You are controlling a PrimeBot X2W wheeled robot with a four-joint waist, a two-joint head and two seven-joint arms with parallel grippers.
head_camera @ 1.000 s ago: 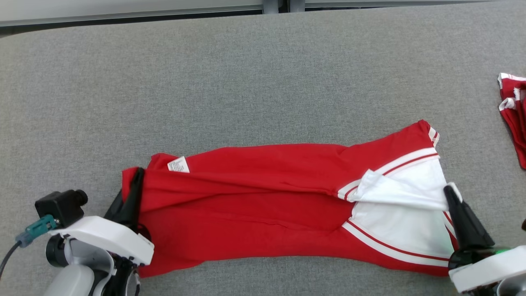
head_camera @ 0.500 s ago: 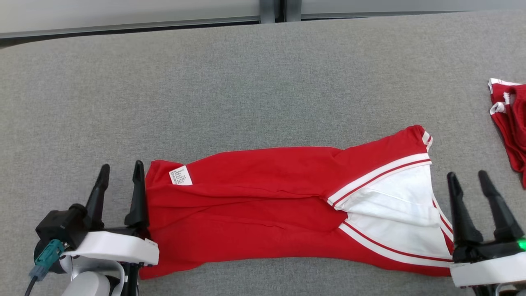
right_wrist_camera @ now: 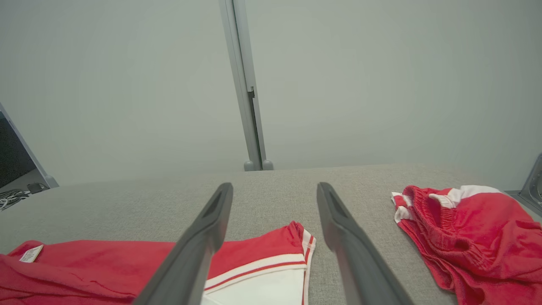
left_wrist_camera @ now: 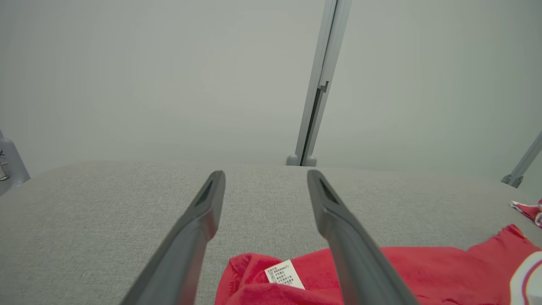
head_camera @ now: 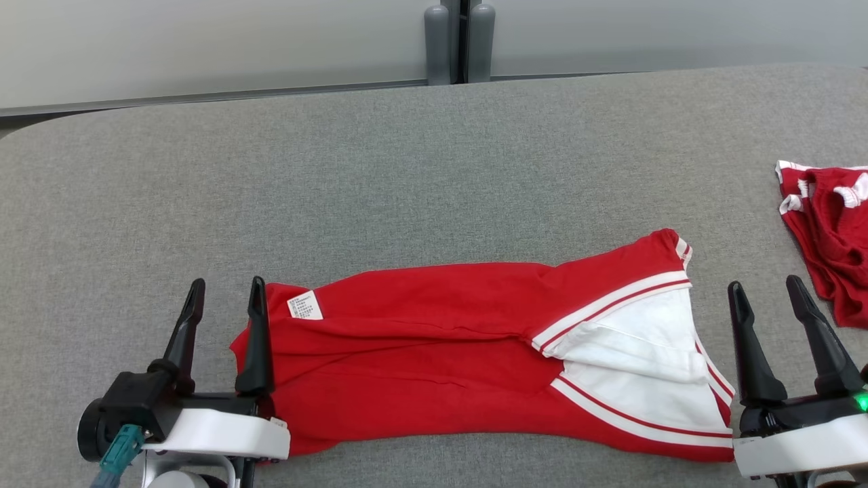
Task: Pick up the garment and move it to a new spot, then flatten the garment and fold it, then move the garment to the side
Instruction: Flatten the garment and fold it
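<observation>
My left gripper [head_camera: 227,285] stands spread wide and empty, with one finger [head_camera: 256,332] raised above the left end of the garment [head_camera: 441,352]. My right gripper [head_camera: 764,285] is equally spread and empty, just beside the garment's right end and apart from it. The garment, red with white striped trim, lies as a long folded band across the near part of the grey table [head_camera: 407,169]. A care label [head_camera: 305,307] shows near its left end and a rumpled white panel [head_camera: 637,379] at its right. A second red garment [head_camera: 831,230] sits crumpled further right. I judge the next fold is due. To do it well, I should smooth the white panel, pinch every layer at both ends, and lift evenly.
</observation>
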